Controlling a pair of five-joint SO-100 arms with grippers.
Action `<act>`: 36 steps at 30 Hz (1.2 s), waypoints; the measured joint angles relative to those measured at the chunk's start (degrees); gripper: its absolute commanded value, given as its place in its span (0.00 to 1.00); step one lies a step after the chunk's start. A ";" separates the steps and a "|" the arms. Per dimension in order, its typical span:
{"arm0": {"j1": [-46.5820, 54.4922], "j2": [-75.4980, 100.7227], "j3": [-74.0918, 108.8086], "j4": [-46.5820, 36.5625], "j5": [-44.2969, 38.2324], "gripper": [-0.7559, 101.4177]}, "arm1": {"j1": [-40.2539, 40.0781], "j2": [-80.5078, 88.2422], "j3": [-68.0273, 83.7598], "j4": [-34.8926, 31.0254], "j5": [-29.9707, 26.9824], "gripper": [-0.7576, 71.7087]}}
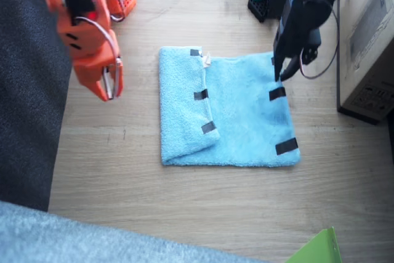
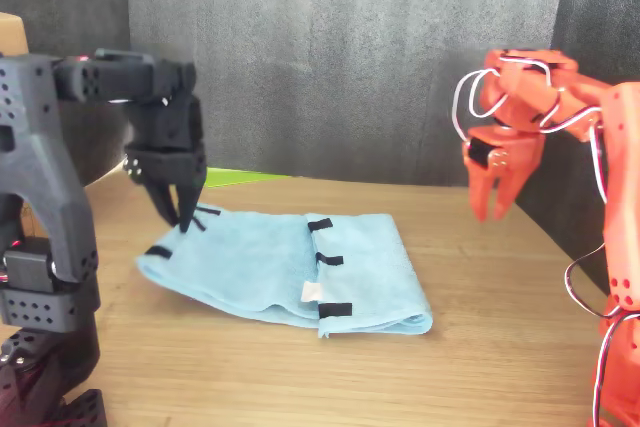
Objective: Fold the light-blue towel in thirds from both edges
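Fixed view shows the rectangular light-blue fluffy terry towel lying on the pale wooden counter, with 1 short edge already folded over onto its middle and 3 black tape strips visible along it. The other short edge is partly raised off the counter. The black left pincer points down at that edge, its jaws nearly together; whether it grips cloth cannot be told. The orange right pincer hangs released above bare counter, well apart from the towel.

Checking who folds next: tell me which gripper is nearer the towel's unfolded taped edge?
Left. The left gripper hangs right over the unfolded edge of the light-blue towel; the right gripper hovers off the towel beyond its folded side.
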 measured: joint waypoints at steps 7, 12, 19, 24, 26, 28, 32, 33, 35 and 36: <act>-6.24 0.09 -5.01 3.43 0.00 0.01 | 0.18 1.41 3.34 -1.58 1.14 0.20; -11.07 -3.43 -10.99 5.63 0.00 0.01 | -0.53 4.31 5.71 -1.58 1.32 0.20; -14.85 -10.46 -23.55 10.20 0.00 0.01 | -3.08 9.58 15.56 -4.83 0.70 0.21; -18.19 -18.72 -33.84 13.45 0.00 0.01 | -5.45 13.45 22.41 -7.47 -0.35 0.21; -19.78 -21.53 -36.91 14.50 0.00 0.01 | -6.42 15.12 24.70 -8.35 -1.05 0.21; -21.18 -24.08 -39.73 15.03 0.00 0.01 | -7.12 16.70 26.63 -9.49 -1.49 0.22; -23.55 -30.59 -48.25 18.46 0.97 0.01 | -8.79 19.69 30.50 -10.46 -2.37 0.22; -24.26 -32.61 -50.89 19.51 1.05 0.01 | -9.14 20.13 31.38 -10.55 -2.81 0.22; -25.49 -36.83 -57.22 22.24 1.05 0.01 | -9.67 21.01 32.78 -10.90 -3.34 0.22; -26.19 -39.02 -61.00 24.26 1.05 0.01 | -9.84 21.53 33.66 -11.60 -3.34 0.22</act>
